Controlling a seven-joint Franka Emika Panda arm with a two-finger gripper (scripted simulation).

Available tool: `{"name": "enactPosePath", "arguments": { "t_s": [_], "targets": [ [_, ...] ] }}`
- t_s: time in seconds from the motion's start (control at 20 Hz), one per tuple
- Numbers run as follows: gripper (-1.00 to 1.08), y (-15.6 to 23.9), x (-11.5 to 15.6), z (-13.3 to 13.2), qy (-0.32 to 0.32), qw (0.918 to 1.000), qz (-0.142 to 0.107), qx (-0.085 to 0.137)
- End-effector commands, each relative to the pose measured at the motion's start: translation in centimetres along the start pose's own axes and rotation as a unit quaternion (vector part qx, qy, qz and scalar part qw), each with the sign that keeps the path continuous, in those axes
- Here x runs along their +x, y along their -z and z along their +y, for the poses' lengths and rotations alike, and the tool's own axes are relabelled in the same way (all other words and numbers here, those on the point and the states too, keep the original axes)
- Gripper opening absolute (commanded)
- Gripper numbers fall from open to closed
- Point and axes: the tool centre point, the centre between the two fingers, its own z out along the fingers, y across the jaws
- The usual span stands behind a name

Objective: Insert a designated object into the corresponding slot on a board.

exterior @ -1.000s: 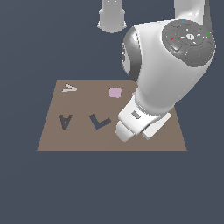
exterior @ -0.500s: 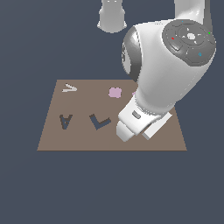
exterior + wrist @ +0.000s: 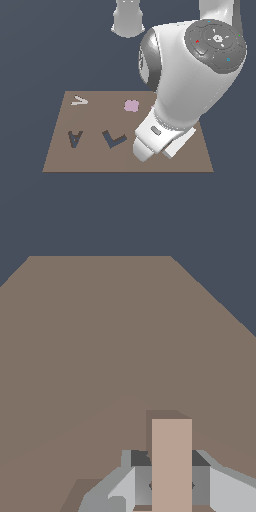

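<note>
Tan piece [image 3: 171, 463] looks like a flat, light bar from our wrist cam, clamped between the gripper's [image 3: 171, 483] fingers [image 3: 142, 483]. We see it over bare board [image 3: 90, 160], with the slot [image 3: 114, 139] off to the exterior view's left.

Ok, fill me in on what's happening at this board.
A Panda arm is low over the brown board, toward the exterior view's right. The wrist view shows a light-tan piece between the fingers of its pincer, apparently gripped. The chevron slot is empty, beside an A-shaped cutout. A white V piece and pink block lie untouched.
</note>
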Motion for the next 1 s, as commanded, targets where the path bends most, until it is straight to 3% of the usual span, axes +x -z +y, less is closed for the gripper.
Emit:
{"name": "enactPosePath", "arguments": {
  "t_s": [0.0, 0.55, 0.75, 0.95],
  "targets": [
    [-1.00, 0.0, -0.2, 0.1, 0.010, 0.9999, 0.000, 0.000],
    [-1.00, 0.2, -2.2, 0.5, 0.111, 0.9938, 0.000, 0.000],
    [-1.00, 0.2, -3.3, 1.0, 0.166, 0.9861, 0.000, 0.000],
    [-1.00, 0.3, -4.5, 1.7, 0.230, 0.9731, 0.001, -0.001]
  ]
}}
